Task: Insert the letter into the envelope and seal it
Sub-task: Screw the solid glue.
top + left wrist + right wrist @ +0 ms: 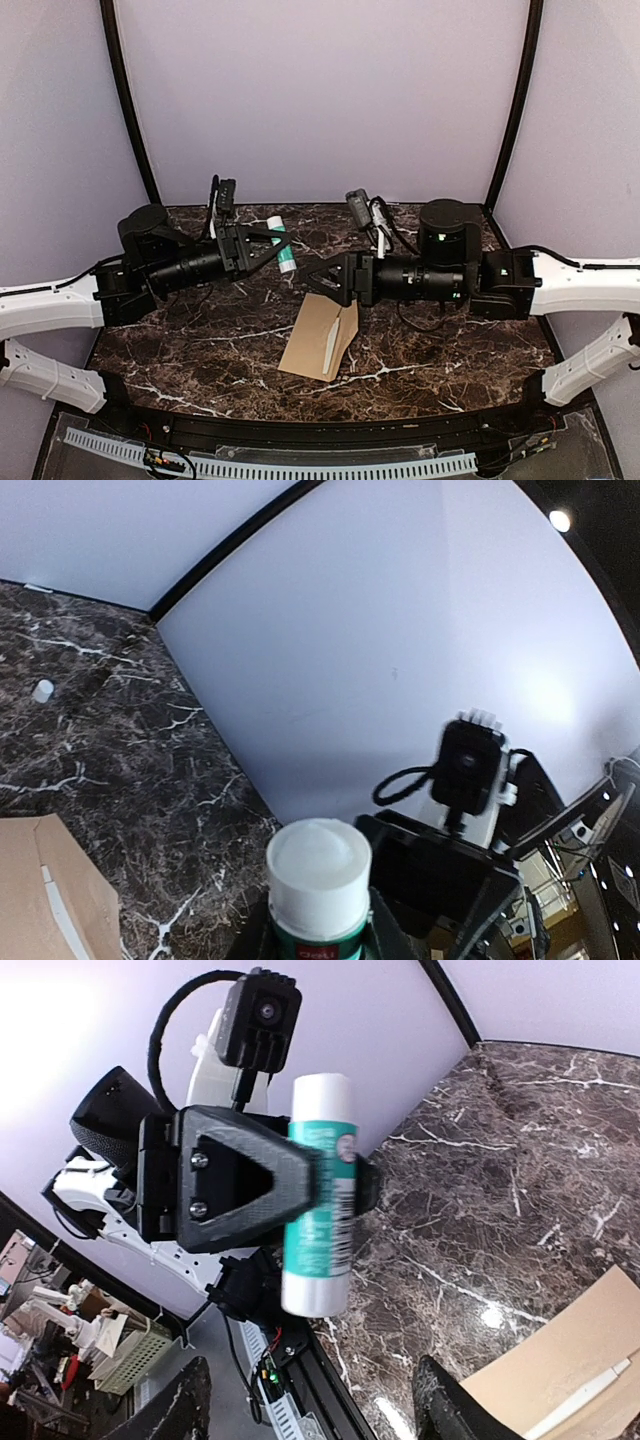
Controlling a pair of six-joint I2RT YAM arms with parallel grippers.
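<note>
Overhead and wrist views of a two-arm workcell on a dark, white-veined marble-patterned tabletop (450, 340). A flat, rectangular, kraft-brown paper envelope (312, 335) lies on the table between the two arms, toward the near edge, turned at a slight angle. A narrow pale strip (332, 342) runs along its right-hand side. Whether this strip is an edge of the letter or part of the envelope itself cannot be determined.

The left gripper (272, 245) is raised above the table behind the envelope. Its black triangular fingers (250, 1185) pinch a cylindrical glue stick (286, 258) with a white body and a green label, gripped around its middle. The stick's white end points toward the back wall.

The right gripper (318, 283) is held just beside the glue stick, aimed at it, also above the table and apart from the envelope. Its two fingers are spread apart.

In the left wrist view, a small white cylindrical cap (43, 690) stands on the marble, well apart from the envelope.
</note>
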